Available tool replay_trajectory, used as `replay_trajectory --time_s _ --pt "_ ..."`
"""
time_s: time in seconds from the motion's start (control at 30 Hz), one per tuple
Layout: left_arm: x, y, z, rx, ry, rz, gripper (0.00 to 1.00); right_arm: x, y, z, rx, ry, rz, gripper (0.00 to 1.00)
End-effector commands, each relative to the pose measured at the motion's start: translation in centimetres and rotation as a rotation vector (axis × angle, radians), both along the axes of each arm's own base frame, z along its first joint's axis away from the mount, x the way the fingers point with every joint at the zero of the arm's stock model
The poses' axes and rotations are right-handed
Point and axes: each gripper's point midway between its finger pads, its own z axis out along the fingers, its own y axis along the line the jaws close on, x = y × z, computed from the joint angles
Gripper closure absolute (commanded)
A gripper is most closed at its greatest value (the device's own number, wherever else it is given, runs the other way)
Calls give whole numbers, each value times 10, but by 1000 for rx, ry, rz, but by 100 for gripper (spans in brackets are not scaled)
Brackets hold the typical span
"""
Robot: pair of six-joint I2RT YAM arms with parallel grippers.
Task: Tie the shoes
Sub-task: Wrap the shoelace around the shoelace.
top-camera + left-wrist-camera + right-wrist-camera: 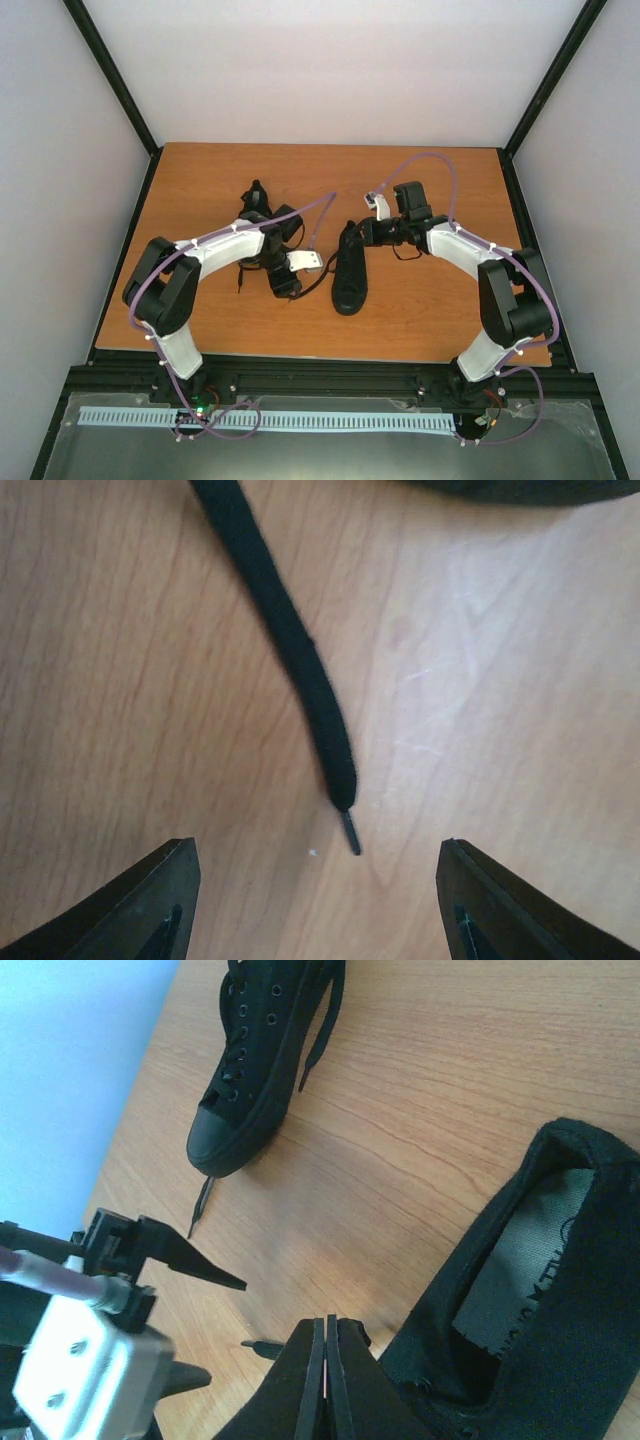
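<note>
Logging black canvas low-top sneakers (pixel 350 275): I see no bow; thin black lace (pixel 300 670) lies loose. Left gripper (pixel 318 846) wide, empty; right gripper (pixel 326 1325) closed, seemingly empty.

Two black low-top shoes (pixel 350 275), upright, well apart, laces (pixel 300 670) untied, trailing

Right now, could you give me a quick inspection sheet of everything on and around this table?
Surface: wooden tabletop, faintly scratched.
Job's things: two black sneakers, the left sneaker and the right sneaker, laces loose; one lace end lies flat on the wood.
Clutter: nothing seen.
Grippers: left jaws apart over that lace end; right jaws shut beside the right sneaker's opening.
Cables: purple cable along each arm.
Surroundings: white walls, black frame posts.
</note>
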Motion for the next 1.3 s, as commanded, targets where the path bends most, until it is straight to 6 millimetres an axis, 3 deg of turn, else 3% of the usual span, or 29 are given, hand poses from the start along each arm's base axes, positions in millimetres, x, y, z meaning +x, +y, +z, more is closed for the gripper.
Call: replay_trajectory --time_s 0.0,0.17,0.4,0.43,0.6,0.67,1.0,1.27 --pt "17 9 -18 83 -78 38 32 5 8 8 21 -43 29 97" --pt "-1 17 -41 156 -101 5 34 5 8 6 19 -40 28 97" --pt "-7 10 -52 148 -101 12 44 5 7 3 12 -33 25 97" --pt "-9 11 -54 158 -108 0 48 5 7 4 11 -35 27 97" --pt "-16 17 -59 195 -96 -26 94 5 7 4 11 -36 22 97" --pt "-20 18 -56 182 -94 -38 99 5 7 3 10 -34 20 97" --pt "-35 -20 26 -84 -34 -70 99 7 7 3 -2 -31 20 97" --pt "-50 -59 110 -287 48 -164 99 11 4 1 -32 -34 10 97"
